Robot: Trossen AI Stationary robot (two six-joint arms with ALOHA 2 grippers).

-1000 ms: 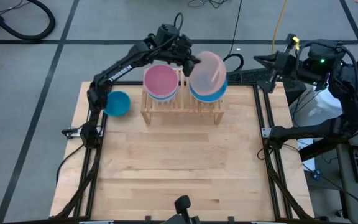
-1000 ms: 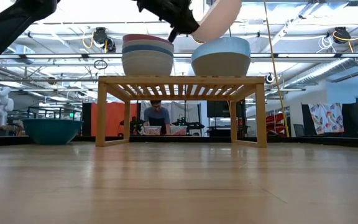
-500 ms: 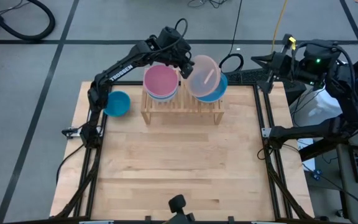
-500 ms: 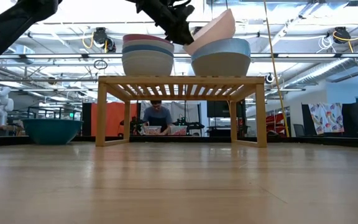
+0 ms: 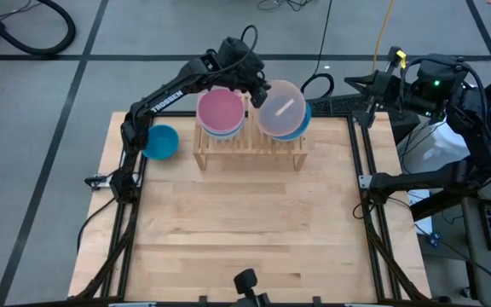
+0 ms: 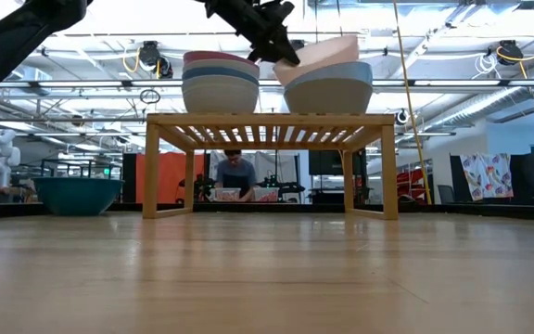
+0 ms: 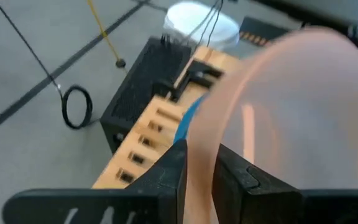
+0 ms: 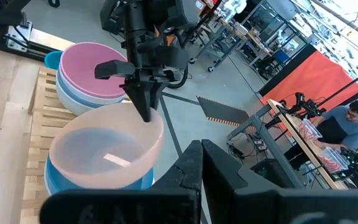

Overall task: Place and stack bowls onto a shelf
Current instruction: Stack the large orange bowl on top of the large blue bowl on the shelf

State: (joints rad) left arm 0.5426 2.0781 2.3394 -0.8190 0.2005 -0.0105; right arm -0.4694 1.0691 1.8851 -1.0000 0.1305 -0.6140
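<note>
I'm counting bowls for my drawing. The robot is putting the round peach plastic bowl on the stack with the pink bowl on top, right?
Not quite. The left gripper is putting the round peach plastic bowl on the blue bowl, at the other end of the small light-wood slatted shelf from the pink-topped stack. The high view shows it.

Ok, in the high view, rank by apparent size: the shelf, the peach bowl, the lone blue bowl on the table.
Largest to smallest:
1. shelf
2. peach bowl, though it sits raised, nearer the overhead camera
3. blue bowl
</note>
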